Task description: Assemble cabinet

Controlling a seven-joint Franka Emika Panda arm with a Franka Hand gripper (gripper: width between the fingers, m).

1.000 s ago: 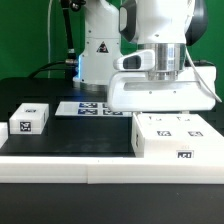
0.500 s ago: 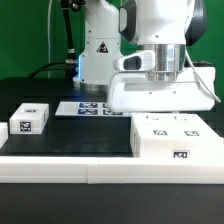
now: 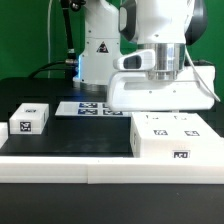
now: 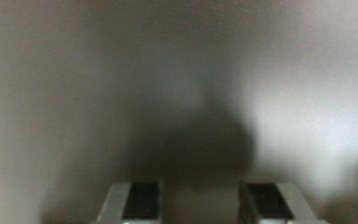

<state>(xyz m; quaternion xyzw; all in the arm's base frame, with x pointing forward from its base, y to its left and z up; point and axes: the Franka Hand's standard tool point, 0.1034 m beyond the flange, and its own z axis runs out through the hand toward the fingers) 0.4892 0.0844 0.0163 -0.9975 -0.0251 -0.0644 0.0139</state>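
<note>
**Pincer closing low behind the cabinet**

My pincer [image 4: 204, 203] is closing. In the wrist view its two fingers [image 4: 135, 200] stand apart, and I can make out nothing pinched in the gap. Past the fingers there is only a pale, blurred surface with a dark shadow down the middle. It is too soft for me to say what it is.

In the exterior view my pincer hangs straight down from my arm [image 3: 160, 40], just behind the cabinet [image 3: 175, 140]. The fingertips are low behind the cabinet, and I cannot tell whether they touch it. The cabinet is the big white box just in front of my pincer. It sits flat on the black counter [image 3: 80, 135], with square black-and-white tags on its top face and one more on the side facing the camera.

Further out from my pincer, toward the exterior view's left, the marker board [image 3: 85, 108] lies flat on the counter, apart from the cabinet. Beyond it on the same side, well away from my pincer, a small white block [image 3: 28, 119] stands on the counter. It has a tag on top and another on its front. A white strip [image 3: 60, 168] runs across the counter, in front of both the block and the cabinet.
</note>
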